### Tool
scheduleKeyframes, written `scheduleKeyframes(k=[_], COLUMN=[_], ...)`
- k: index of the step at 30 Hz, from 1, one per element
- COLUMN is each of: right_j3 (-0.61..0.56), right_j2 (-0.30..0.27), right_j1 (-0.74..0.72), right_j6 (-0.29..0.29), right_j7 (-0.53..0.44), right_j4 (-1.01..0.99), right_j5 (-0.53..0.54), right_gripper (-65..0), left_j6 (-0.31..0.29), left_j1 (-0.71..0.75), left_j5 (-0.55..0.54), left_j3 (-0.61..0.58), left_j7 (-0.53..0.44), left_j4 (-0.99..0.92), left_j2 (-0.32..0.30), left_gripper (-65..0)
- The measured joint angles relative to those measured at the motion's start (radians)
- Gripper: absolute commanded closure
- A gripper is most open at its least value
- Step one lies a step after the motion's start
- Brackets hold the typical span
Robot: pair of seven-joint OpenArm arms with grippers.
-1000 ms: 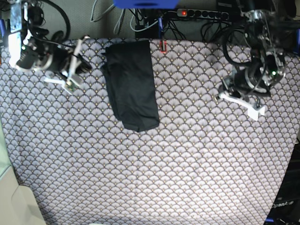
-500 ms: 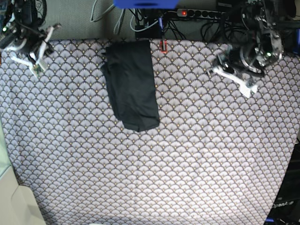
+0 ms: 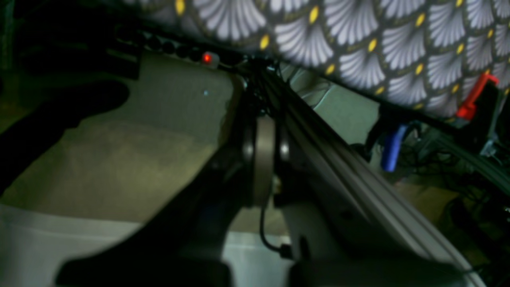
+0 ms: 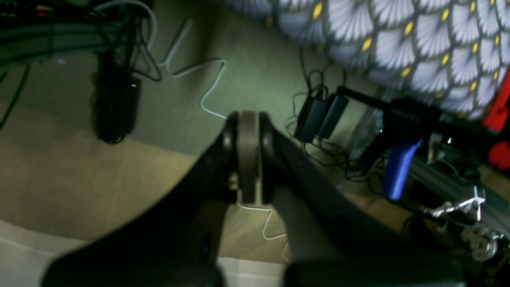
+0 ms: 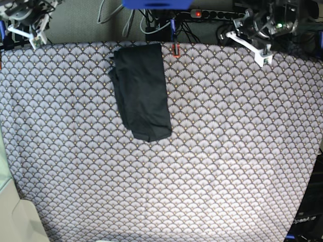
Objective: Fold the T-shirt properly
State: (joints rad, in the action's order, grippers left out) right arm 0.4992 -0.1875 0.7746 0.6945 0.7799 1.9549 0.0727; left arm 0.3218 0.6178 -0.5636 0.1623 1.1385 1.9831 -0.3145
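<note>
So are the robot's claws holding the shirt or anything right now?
No, nothing. Both the left claw and the right claw are shut on nothing, and the T-shirt lies on the tablecloth away from both.

Both arms [image 5: 251, 38] [image 5: 26, 26] raised, fingers closed.

Partial white lettering, "OpenArm", on dark base [image 5: 306, 222], bottom-right corner

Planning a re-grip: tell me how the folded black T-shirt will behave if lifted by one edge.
The T-shirt is probably floppy: its folded edges look soft and uneven, so layers would likely droop and unfold. It lies flat and thin, so likely light. Pushed, it may bunch on the patterned tablecloth.
</note>
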Motion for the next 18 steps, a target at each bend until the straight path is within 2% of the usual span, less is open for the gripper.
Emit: scheduleKeyframes(k=[3, 5, 8, 11, 18], right_j3=[0.000, 0.000, 0.000, 0.004, 0.028], right_j2=[0.040, 0.058, 0.061, 0.064, 0.067], right_j1=[0.002, 0.002, 0.003, 0.003, 0.002], right_j6=[0.000, 0.000, 0.000, 0.000, 0.000], right_j7=[-0.093, -0.149, -0.212, -0.280, -0.423], right_j4=[-0.080, -0.150, -0.232, -0.305, -0.486], right_j5=[-0.074, -0.101, -0.130, -0.125, -0.137], right_gripper=[0.0, 0.0, 0.0, 0.0, 0.0], left_j6=[0.000, 0.005, 0.002, -0.003, -0.005], left_j1=[0.048, 0.075, 0.088, 0.108, 0.118], left_j5=[0.005, 0.043, 0.111, 0.166, 0.177], left_j3=[0.000, -0.022, -0.106, -0.169, -0.285], left_j7=[-0.072, -0.088, -0.138, -0.237, -0.431], left_j4=[-0.007, -0.029, -0.080, -0.157, -0.403], left_j2=[-0.002, -0.003, -0.003, 0.002, 0.008], left_gripper=[0.0, 0.0, 0.0, 0.0, 0.0])
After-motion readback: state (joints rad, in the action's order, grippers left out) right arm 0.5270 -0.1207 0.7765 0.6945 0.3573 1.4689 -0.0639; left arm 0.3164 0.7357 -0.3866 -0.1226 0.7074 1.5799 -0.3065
